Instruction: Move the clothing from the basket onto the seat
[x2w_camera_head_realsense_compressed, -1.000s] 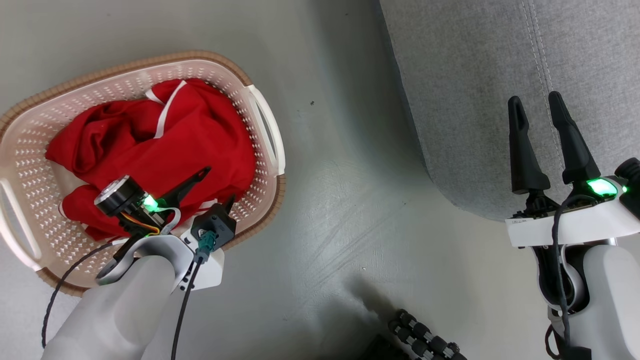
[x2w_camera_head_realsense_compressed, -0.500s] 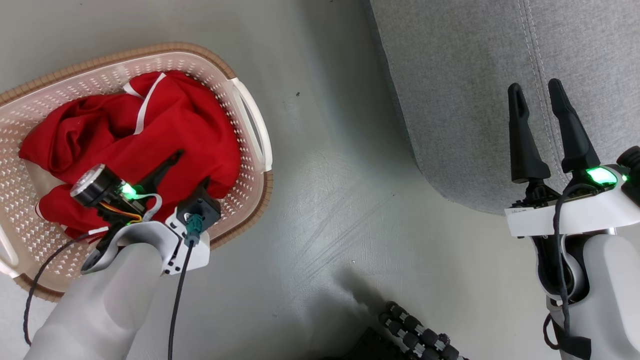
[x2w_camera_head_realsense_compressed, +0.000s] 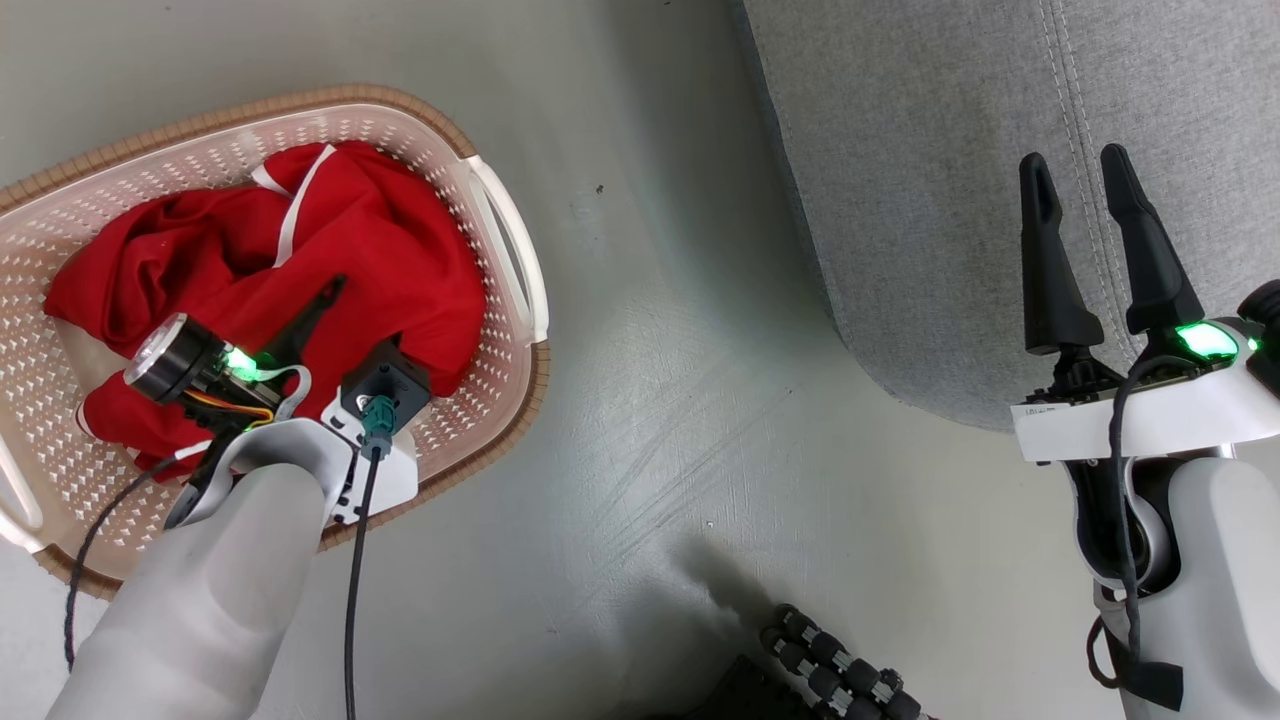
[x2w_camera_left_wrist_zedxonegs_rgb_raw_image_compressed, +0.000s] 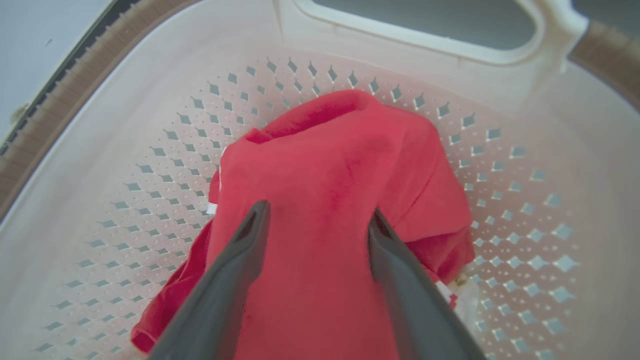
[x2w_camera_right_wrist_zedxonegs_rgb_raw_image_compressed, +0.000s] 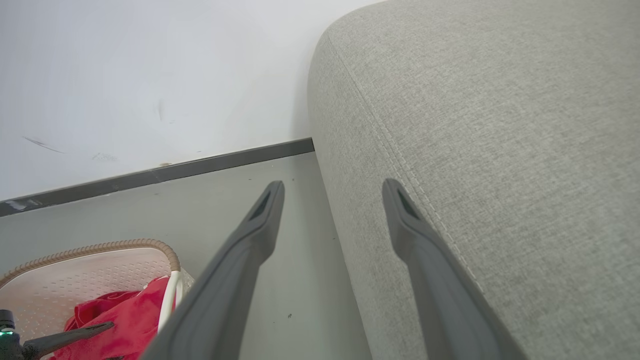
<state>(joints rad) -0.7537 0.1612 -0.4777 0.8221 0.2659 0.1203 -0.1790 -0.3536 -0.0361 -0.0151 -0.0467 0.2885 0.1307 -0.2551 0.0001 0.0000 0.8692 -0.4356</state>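
Note:
The red clothing lies heaped in the cream basket on the floor at the left of the head view. My left gripper reaches down into the basket. In the left wrist view it is open, one finger on each side of a hump of the red clothing, tips pressing on the fabric. The basket wall rises behind. My right gripper is open and holds nothing above the edge of the grey seat. The right wrist view shows that gripper, the seat, the basket and the clothing.
Grey floor separates the basket from the seat. A black ribbed part lies at the bottom of the head view. In the right wrist view a white wall with a dark baseboard stands behind the basket.
The head camera has shifted a little. My left gripper has pushed further into the basket, onto the red clothing. The right gripper has kept its place, still open.

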